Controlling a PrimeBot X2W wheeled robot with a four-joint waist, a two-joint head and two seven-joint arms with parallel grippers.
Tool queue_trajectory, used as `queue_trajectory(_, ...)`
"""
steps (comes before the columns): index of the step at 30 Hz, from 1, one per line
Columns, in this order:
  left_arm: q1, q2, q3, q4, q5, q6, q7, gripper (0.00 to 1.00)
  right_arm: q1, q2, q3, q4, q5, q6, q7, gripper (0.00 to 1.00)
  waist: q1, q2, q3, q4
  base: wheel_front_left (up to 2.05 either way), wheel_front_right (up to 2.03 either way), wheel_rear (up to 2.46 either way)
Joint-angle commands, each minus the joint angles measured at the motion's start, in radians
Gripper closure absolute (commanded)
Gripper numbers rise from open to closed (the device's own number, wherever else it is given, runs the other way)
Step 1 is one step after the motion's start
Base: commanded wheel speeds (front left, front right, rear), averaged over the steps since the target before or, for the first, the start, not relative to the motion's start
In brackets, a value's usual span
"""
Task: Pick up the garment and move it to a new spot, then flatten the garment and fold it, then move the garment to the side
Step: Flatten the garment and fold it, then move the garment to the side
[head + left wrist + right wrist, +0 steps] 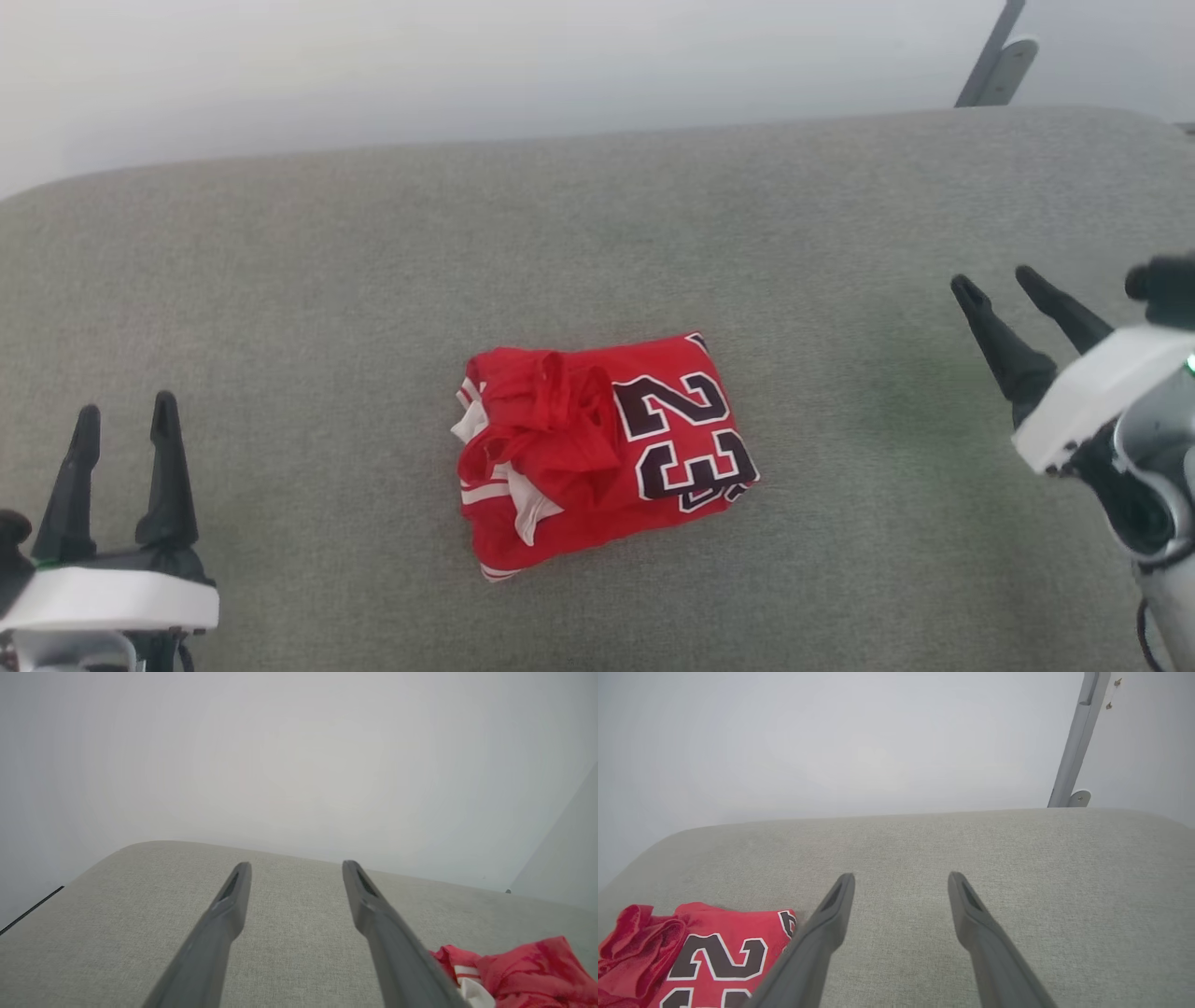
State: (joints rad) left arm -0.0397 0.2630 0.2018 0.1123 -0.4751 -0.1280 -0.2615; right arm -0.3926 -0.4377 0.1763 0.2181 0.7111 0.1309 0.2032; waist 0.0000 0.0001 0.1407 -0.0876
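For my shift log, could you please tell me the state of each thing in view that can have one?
garment: loosely bundled, "23" facing up, lying on the cushion, ungripped.
left end effector: open, empty, apart from the garment.
right end effector: open, empty, apart from the garment.

Right gripper: we hold our right gripper with fingers spread wide over the grey surface.
Garment: we see the garment lower left, partly bunched, number facing up.
Post: a grey post stands upright beyond the far edge.
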Motion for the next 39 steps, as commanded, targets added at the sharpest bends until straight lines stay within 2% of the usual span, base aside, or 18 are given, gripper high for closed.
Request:
queue_trajectory(1,0.018,0.003,0.004,0.005,0.001,-0.002,-0.004,0.00,0.014,0.000,0.004,0.006,-0.002,0.000,-0.021,0.00,0.0000,-0.0001,-0.009,-0.008,0.00,0.00,0.00)
queue_trajectory(9,0.048,0.015,0.011,0.036,-0.012,-0.002,-0.004,0.00,0.062,-0.031,0.036,0.074,-0.039,0.000,-0.206,0.00,0.0000,-0.0001,-0.044,-0.020,0.00,0.00,0.00)
queue_trajectory(14,0.068,0.018,0.022,0.048,-0.022,-0.002,-0.004,0.00,0.083,-0.037,0.048,0.112,-0.045,0.000,-0.270,0.00,0.0000,-0.0001,-0.068,-0.017,0.00,0.00,0.00)
queue_trajectory(23,0.107,0.015,0.045,0.059,-0.039,-0.002,-0.004,0.00,0.119,-0.041,0.056,0.157,-0.025,0.000,-0.327,0.00,0.0000,-0.0001,-0.113,-0.001,0.00,0.00,0.00)
queue_trajectory(39,0.129,0.007,0.055,0.061,-0.047,-0.002,-0.004,0.00,0.141,-0.032,0.070,0.175,-0.007,0.000,-0.344,0.00,0.0000,-0.0001,-0.138,0.023,0.00,0.00,0.00)
